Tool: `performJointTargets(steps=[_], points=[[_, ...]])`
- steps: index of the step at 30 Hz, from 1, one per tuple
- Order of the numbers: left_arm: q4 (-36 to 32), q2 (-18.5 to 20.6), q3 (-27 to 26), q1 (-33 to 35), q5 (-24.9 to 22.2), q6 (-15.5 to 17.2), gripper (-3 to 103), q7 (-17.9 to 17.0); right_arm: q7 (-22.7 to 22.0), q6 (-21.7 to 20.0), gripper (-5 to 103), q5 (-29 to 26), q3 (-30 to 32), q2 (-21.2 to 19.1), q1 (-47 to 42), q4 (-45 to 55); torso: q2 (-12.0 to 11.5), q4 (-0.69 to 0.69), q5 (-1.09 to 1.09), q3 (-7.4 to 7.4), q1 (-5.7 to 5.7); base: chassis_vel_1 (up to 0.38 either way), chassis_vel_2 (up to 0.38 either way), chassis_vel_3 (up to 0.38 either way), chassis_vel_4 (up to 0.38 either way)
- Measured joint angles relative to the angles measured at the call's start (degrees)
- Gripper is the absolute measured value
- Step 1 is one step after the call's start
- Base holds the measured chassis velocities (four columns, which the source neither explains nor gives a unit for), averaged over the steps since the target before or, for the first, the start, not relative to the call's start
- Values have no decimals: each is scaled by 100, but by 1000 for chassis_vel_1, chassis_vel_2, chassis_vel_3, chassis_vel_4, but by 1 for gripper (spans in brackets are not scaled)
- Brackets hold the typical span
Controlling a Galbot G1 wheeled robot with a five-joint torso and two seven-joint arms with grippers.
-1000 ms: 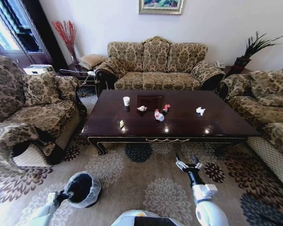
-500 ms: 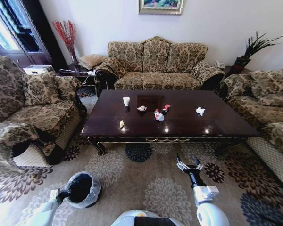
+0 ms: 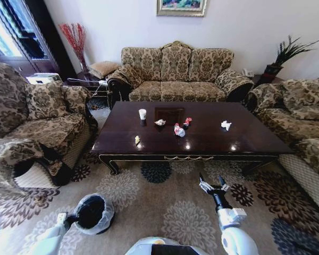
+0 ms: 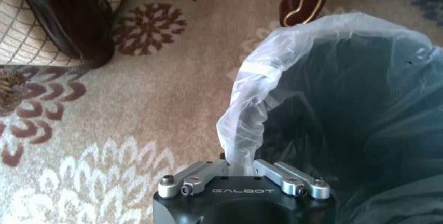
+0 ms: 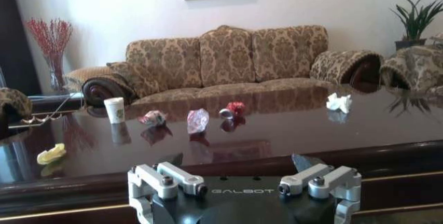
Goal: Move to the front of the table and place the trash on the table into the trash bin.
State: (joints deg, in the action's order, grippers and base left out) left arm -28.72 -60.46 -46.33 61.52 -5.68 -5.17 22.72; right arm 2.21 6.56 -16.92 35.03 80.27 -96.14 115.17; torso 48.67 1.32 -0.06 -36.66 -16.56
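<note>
Dark glossy wood of the table (image 3: pixel 202 139) carries all the trash, so we judge that nothing is yet in the bin (image 3: pixel 93 213) and every piece is left to move. We stand on the carpet before the table's front edge, a little apart from it.

On the table, the cup (image 3: pixel 142 113) is toward its left side, the yellow scrap (image 3: pixel 137 139) is near the front edge, and the wrapper (image 3: pixel 160 122), the bottle (image 3: pixel 179 130) and a red piece (image 3: pixel 187 121) lie around the middle. A tissue (image 3: pixel 226 125) lies toward the right side.

Our right gripper (image 3: pixel 213 186) hovers over the carpet before the table, fingers spread and empty; the trash is well beyond it.

Our left gripper (image 4: pixel 242 175) pinches the bin's liner (image 4: pixel 244 130) at the rim, well short of the table's front left corner.
</note>
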Motion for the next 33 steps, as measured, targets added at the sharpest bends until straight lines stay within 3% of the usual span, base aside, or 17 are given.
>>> performJointTargets(steps=[6,11,14,15,18,20,21,22,24,25,26,28,33], points=[[-450,-46,-133,375,-376,-224,2,-48,0,-27,100,-96,0,10,66,7,0,1,6,0,0,0,0,0,0],[-1084,-125,-236,811,-697,-212,2,-85,0,-32,100,-122,-6,13,104,28,0,3,4,0,0,0,0,0,0],[-1911,-230,-390,1302,-978,-126,2,-162,3,-32,100,-151,-7,9,122,44,0,1,7,0,0,0,0,0,0],[-1911,-230,-390,1302,-978,-126,2,-162,3,-32,100,-151,-7,9,122,44,0,1,7,0,0,0,0,0,0],[-2874,-420,-685,1752,-1078,-100,2,-243,4,-35,100,-191,-13,15,190,46,0,3,5,0,0,0,0,0,0],[-3159,-477,-785,1835,-1073,-100,2,-282,4,-35,100,-197,-9,22,195,48,0,5,6,0,0,0,0,0,0],[-3595,-571,-963,1987,-1063,-100,2,-344,4,-35,100,-211,-9,27,218,48,0,-4,6,0,0,0,0,0,0],[-3595,-571,-963,1987,-1063,-100,2,-344,4,-35,100,-211,-9,27,218,48,0,-4,6,0,0,0,0,0,0],[-4167,-703,-1227,2236,-1102,-102,2,-467,12,-34,100,-222,-29,11,282,48,0,-4,5,0,0,0,0,0,0],[-4700,-816,-1496,2513,-1175,-104,2,-522,61,-34,100,-235,-46,-8,342,47,0,0,7,0,0,0,0,0,0],[-4700,-816,-1496,2513,-1175,-104,2,-522,61,-34,100,-235,-46,-8,342,47,0,0,7,0,0,0,0,0,0],[-5424,-980,-1879,2916,-1265,-105,2,-538,223,-41,100,-308,-62,-25,408,75,0,7,8,0,0,0,0,0,0],[-6636,-1276,-2489,3470,-1509,-123,2,-640,289,-25,100,-416,-116,-41,481,169,0,4,8,1,2,0,0,0,0]])
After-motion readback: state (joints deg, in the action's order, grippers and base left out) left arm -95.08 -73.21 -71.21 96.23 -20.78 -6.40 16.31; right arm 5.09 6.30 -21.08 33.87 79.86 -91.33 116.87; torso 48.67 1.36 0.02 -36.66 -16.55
